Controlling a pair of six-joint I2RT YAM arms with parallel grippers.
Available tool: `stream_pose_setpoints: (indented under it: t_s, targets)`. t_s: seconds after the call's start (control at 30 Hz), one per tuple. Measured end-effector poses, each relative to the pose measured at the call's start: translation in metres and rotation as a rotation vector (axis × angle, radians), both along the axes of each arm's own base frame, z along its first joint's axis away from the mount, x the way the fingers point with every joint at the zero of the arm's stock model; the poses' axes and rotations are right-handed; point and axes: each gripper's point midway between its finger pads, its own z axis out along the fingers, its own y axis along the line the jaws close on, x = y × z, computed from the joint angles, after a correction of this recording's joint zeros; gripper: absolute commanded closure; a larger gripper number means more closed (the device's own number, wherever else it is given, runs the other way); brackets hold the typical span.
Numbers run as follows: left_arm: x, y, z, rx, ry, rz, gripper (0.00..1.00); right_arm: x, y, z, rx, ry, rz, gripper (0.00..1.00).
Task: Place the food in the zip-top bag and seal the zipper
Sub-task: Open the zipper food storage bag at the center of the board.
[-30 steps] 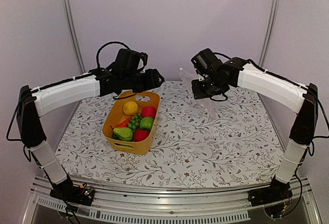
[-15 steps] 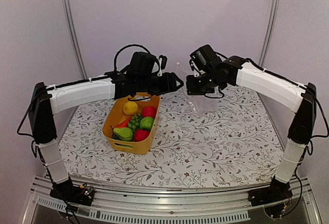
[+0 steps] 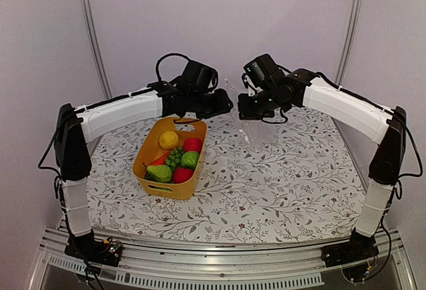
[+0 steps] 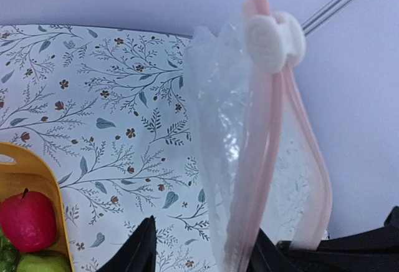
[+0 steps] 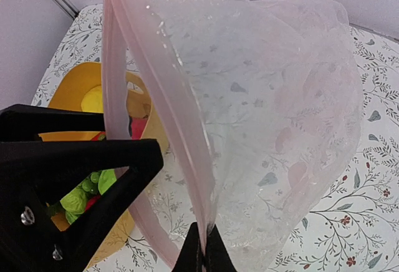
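The clear zip-top bag (image 3: 251, 125) hangs above the table's back middle, mouth spread. My right gripper (image 5: 203, 252) is shut on one pink zipper (image 5: 165, 106) edge; it also shows in the top view (image 3: 244, 111). My left gripper (image 4: 202, 261) is open, and the bag's other pink zipper strip (image 4: 265, 160) runs between its jaws, close to the right finger. A white slider (image 4: 272, 37) sits at the strip's end. The food (image 3: 176, 157) lies in the yellow basket (image 3: 148, 149): lemon, red pieces, green grapes, pear. A red apple (image 4: 26, 219) shows in the left wrist view.
The basket stands left of centre on the flower-patterned tablecloth (image 3: 279, 177). My left gripper (image 3: 225, 104) is almost touching the right one over the table's back. The left gripper's black body (image 5: 68, 178) fills the right wrist view's lower left. Walls and frame posts stand close behind.
My left arm has swung right from above the basket to the bag, its open jaws now around the zipper edge. My right gripper has shifted slightly left with the bag.
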Motion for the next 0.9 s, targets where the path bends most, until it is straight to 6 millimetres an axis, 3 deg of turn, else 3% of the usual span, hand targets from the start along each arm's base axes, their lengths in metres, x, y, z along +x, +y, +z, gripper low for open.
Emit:
stream_pose_setpoints:
  t_s: [0.3, 0.43, 0.57, 0.7, 0.9]
  targets:
    - [-0.002, 0.014, -0.013, 0.071, 0.033, 0.039, 0.83, -0.001, -0.001, -0.001, -0.006, 0.005, -0.001, 1.0]
    - [-0.004, 0.013, -0.014, 0.07, 0.041, 0.031, 1.0, 0.0, -0.004, -0.002, -0.018, 0.001, -0.01, 1.0]
    - [-0.006, 0.003, -0.011, 0.023, 0.038, -0.008, 1.0, 0.002, -0.012, 0.002, -0.059, -0.017, -0.034, 0.97]
    - [-0.012, -0.015, -0.007, -0.064, 0.034, -0.088, 1.0, 0.008, -0.019, 0.017, -0.092, -0.065, -0.047, 0.76]
    - [-0.016, -0.031, 0.01, -0.161, 0.017, -0.15, 1.0, 0.013, -0.02, 0.016, -0.13, -0.086, -0.042, 0.67]
